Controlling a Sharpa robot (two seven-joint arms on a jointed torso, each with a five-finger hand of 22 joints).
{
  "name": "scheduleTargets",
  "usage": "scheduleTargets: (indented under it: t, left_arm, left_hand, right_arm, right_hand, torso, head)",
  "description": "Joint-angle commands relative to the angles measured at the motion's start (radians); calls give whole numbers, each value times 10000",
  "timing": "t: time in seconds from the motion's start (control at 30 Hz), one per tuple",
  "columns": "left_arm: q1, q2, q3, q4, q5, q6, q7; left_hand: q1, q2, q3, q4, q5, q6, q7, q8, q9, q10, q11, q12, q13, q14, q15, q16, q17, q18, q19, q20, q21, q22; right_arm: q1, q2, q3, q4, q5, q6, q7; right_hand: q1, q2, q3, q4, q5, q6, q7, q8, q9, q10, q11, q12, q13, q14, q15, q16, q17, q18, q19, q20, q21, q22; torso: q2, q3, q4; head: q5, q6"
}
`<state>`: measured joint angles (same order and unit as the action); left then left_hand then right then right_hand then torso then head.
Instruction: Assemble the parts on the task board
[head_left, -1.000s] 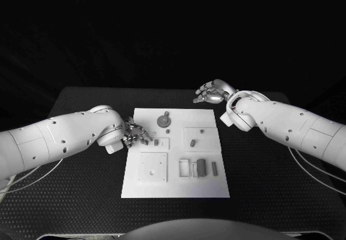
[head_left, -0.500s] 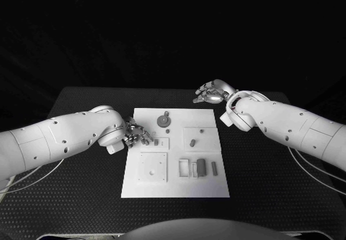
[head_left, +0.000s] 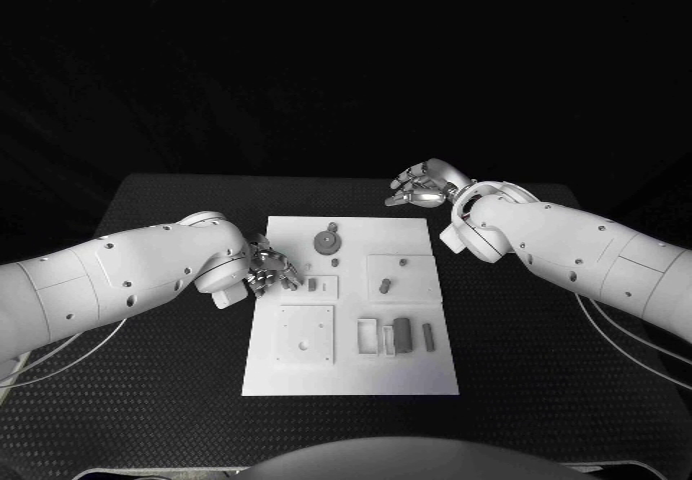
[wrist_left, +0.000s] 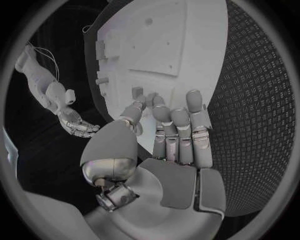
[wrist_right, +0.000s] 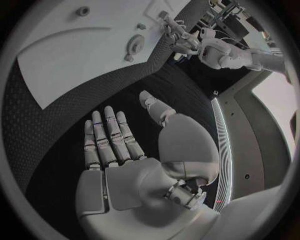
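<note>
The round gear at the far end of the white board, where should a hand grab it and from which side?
Take the gear by its rim, coming straight down from above. It seems to lie flat on the board, so only its rim offers opposing sides for fingertips.

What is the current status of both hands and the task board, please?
Left hand nearly closed, fingertips at the task board's left edge, beside a small part. Right hand open, over bare table beyond the board's far right corner. Nothing blocking.
</note>
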<state>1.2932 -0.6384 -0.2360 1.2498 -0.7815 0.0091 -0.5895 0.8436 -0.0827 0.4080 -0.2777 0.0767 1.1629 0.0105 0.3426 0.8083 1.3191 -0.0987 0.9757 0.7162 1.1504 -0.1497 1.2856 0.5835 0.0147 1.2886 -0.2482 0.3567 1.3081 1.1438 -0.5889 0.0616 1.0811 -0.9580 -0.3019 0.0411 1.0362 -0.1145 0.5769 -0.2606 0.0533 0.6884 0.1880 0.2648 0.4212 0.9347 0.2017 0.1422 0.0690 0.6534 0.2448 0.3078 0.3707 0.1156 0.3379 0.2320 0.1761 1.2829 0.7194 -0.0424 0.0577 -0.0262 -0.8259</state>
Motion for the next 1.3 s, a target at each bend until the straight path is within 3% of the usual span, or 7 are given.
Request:
scheduleTargets:
  t: [0.03,0.2,0.77,1.03,1.1,1.3]
  left_arm:
    - [-2,18,1,22,-66,134,47]
    - [-2,22,1,26,-77,143,42]
    - [0,-1,5,-15,-69,154,32]
    - [2,10,8,-52,-3,235,2]
    - [2,16,9,-70,14,309,-9]
    - [3,53,10,-104,18,529,-53]
  left_hand:
    - [305,12,259,-19,175,-42,-34,105,8,23,-57,42,-21,14,-37,66,-20,-40,74,9,-59,185]
    - [709,56,757,-12,458,-67,-32,218,-25,42,-46,57,-48,35,-21,68,-37,-60,96,20,-43,197]
    - [685,23,788,6,488,-72,-29,255,-34,44,-42,63,-54,37,-12,69,-41,-69,97,26,-36,201]
    - [849,234,988,-56,713,-94,-31,334,-62,48,-49,76,-71,40,-4,74,-49,-70,88,29,-20,208]
    - [1177,457,1318,-86,834,-81,-48,371,-76,57,-63,76,-82,48,-8,74,-54,-62,85,28,-18,206]
    - [1298,528,1521,-97,889,-91,-41,424,-96,58,-53,77,-98,48,17,77,-60,-75,75,41,3,216]
  right_arm:
    - [-4,10,4,1,-16,113,47]
    - [-6,14,4,-5,-16,114,46]
    - [-7,28,4,-6,-15,119,48]
    - [-7,33,4,-5,-15,115,48]
    - [-7,37,4,-9,-15,114,49]
    - [-7,34,4,-13,-15,114,51]
  right_hand:
    - [-30,16,-42,22,-10,-84,503,46,-9,84,-1,-39,-8,0,34,-53,-14,-161,-23,10,-52,15]
    - [-31,16,-43,22,-10,-84,504,47,-10,87,-1,-42,-8,0,35,-53,-15,-161,-23,11,-54,18]
    - [-32,18,-44,23,-10,-85,505,51,-14,93,-1,-55,-8,0,36,-54,-19,-160,-20,11,-64,29]
    - [-34,18,-45,25,-10,-85,505,52,-15,96,0,-61,-7,1,37,-54,-21,-160,-18,12,-68,33]
    - [-35,18,-46,25,-10,-85,506,52,-15,97,0,-62,-7,0,37,-54,-21,-160,-18,12,-69,34]
    - [-37,18,-46,27,-10,-86,506,53,-17,100,1,-66,-7,1,37,-54,-22,-160,-17,12,-72,38]
  torso:
    - [3,-2,-6]
    - [2,-7,-6]
    - [4,-1,-12]
    - [3,3,-7]
    - [5,3,-8]
    - [3,1,-5]
  head:
    - [4,-2]
    - [3,-11]
    - [10,-8]
    - [8,-19]
    - [7,-15]
    - [2,-24]
